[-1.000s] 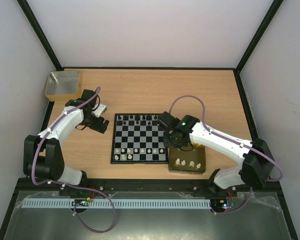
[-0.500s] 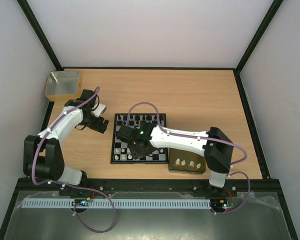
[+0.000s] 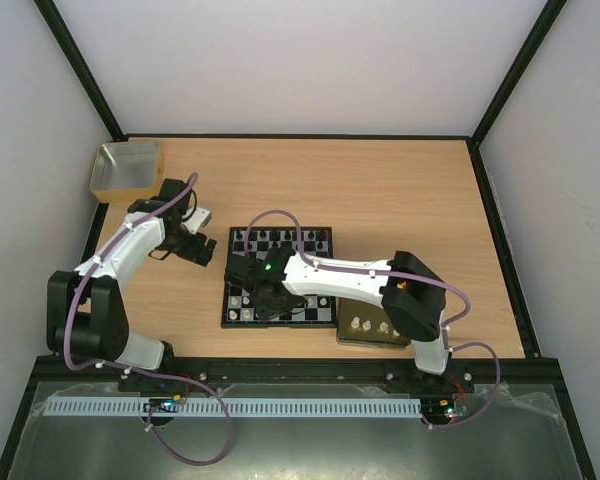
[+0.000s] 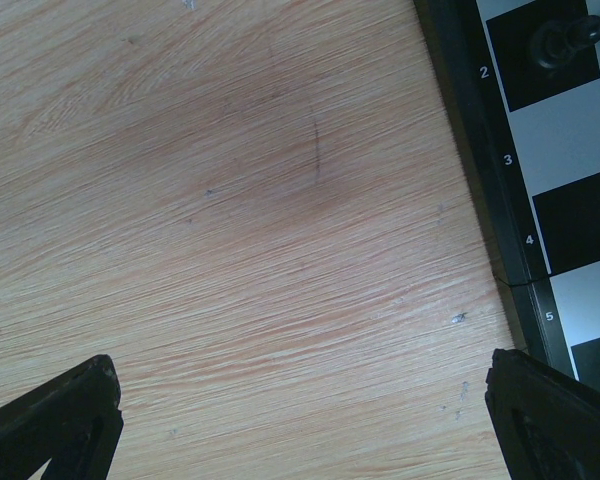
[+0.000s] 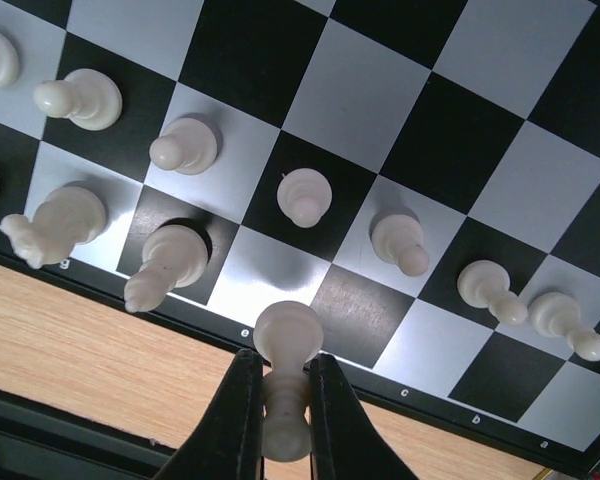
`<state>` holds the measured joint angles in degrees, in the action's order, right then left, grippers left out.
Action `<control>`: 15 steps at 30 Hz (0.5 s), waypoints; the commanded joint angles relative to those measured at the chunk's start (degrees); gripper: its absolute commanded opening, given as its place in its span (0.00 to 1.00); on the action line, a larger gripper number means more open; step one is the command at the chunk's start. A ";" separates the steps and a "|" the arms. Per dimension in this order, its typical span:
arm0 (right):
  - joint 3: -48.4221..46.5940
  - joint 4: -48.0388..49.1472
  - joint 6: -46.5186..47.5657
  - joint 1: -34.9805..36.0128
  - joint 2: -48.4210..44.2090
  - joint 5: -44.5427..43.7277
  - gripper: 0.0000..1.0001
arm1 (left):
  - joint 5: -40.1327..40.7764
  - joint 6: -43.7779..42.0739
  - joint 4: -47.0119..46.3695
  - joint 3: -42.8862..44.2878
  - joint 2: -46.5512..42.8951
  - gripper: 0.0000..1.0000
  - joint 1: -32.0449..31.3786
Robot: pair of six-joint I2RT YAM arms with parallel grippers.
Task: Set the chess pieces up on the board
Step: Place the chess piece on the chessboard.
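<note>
Jaws of the right gripper were pinched tight on a white piece, its base poking out ahead of them over the board edge row. Other white pieces stood further ahead. Jaws of the left gripper gaped wide over the table, board edge at their right.

Item one: my left gripper, jaws spread wide, with only the two dark fingertips showing, one in each lower corner.
Item two: wooden table, pale grain running slantwise, a faint dark streak in its upper middle; it fills the span between my fingertips.
Item three: the board, along the right edge, its black border numbered 2 to 5.
Item four: one black chess piece, on a black square beside the 2, top right.
</note>
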<state>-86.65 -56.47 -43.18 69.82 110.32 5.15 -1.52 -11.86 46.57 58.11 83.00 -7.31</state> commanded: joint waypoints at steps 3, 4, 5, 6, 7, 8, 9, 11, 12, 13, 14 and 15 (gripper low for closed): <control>-2.08 -0.31 1.72 0.14 2.62 -1.08 0.05 | -0.50 -0.54 0.83 -0.20 -1.43 0.99 0.41; -2.21 -0.31 1.70 0.14 2.85 -1.10 0.05 | -0.50 -0.54 0.82 -0.23 -1.48 0.99 0.41; -2.28 -0.24 1.74 0.14 2.96 -1.06 0.05 | -0.55 -0.54 0.86 -0.19 -1.51 0.99 0.41; -2.30 -0.16 1.82 0.14 3.07 -1.02 0.05 | -0.53 -0.56 0.89 -0.22 -1.53 0.99 0.45; -2.28 -0.07 1.87 0.09 3.26 -1.13 0.05 | -0.64 -0.54 0.81 -0.22 -1.53 0.99 0.45; -2.25 0.02 1.89 0.01 3.29 -1.18 0.05 | -0.60 -0.58 0.80 -0.20 -1.53 0.99 0.46; -2.29 0.08 1.96 0.05 3.46 -1.19 0.05 | -0.59 -0.54 0.83 -0.20 -1.48 0.99 0.46; -2.41 0.21 2.04 -0.08 3.66 -1.27 0.05 | -0.56 -0.54 0.89 -0.19 -1.51 0.99 0.46; -2.48 0.29 2.08 -0.19 3.61 -1.24 0.05 | -0.59 -0.54 0.89 -0.19 -1.50 0.99 0.46; -2.54 0.37 2.10 -0.30 3.68 -1.19 0.05 | -0.59 -0.58 0.85 -0.20 -1.48 0.99 0.46; -2.65 0.39 2.17 -0.30 3.83 -1.13 0.05 | -0.59 -0.54 0.88 -0.19 -1.50 0.99 0.46; -2.70 0.39 2.28 -0.38 3.94 -0.92 0.05 | -0.59 -0.54 0.85 -0.19 -1.50 0.99 0.52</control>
<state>-87.64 -56.12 -41.76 69.71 113.21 5.19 -1.52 -12.03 46.59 58.11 82.70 -7.29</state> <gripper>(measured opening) 0.051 0.991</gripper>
